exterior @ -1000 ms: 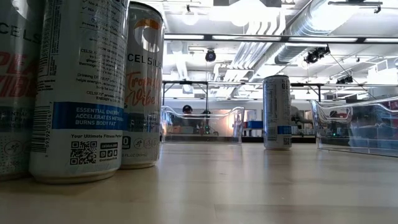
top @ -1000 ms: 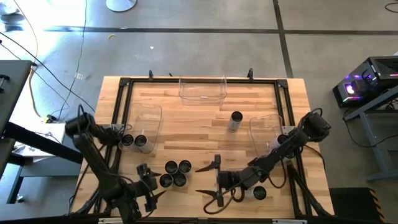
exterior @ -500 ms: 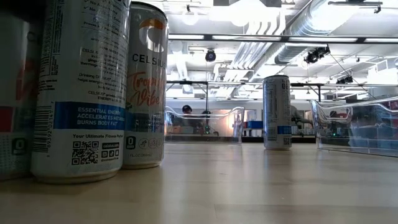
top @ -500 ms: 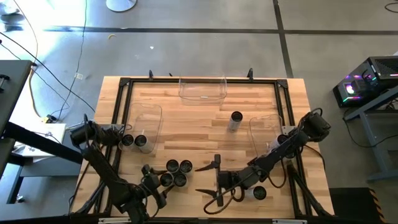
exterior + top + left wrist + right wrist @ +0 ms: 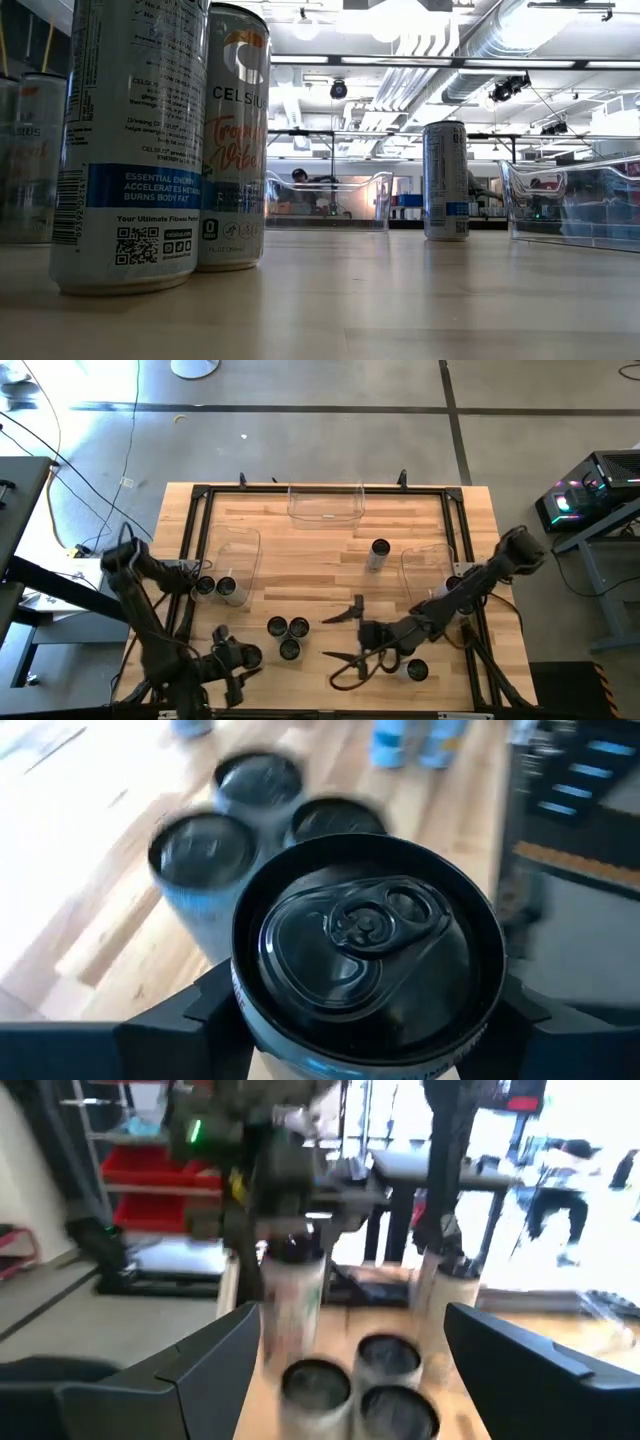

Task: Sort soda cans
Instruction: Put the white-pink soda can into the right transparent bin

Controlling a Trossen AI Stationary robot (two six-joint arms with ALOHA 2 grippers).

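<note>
From above, the left gripper (image 5: 240, 658) sits at the near edge of the table (image 5: 330, 550), just left of the cluster of three cans (image 5: 286, 633), with a can between its fingers; the right gripper (image 5: 350, 635) hangs just right of that cluster with its fingers spread wide and nothing between them. Two more cans (image 5: 215, 587) stand in the left bin (image 5: 238, 550), well left of the cluster, and a lone can (image 5: 378, 554) stands beyond it near the right bin (image 5: 428, 570). At table height, two tall cans (image 5: 160, 140) loom close, the lone can (image 5: 445, 180) far behind them. The left wrist view shows the held can (image 5: 368, 945) filling the gap between the dark fingers (image 5: 190, 1020), the cluster (image 5: 250, 820) just beyond. The right wrist view looks across the cluster (image 5: 365, 1375) between splayed fingers (image 5: 200, 1360). The risk I see: the can looks seated low in the grip, so it could tip or slip in a swing towards a bin, or clip the cluster.
</note>
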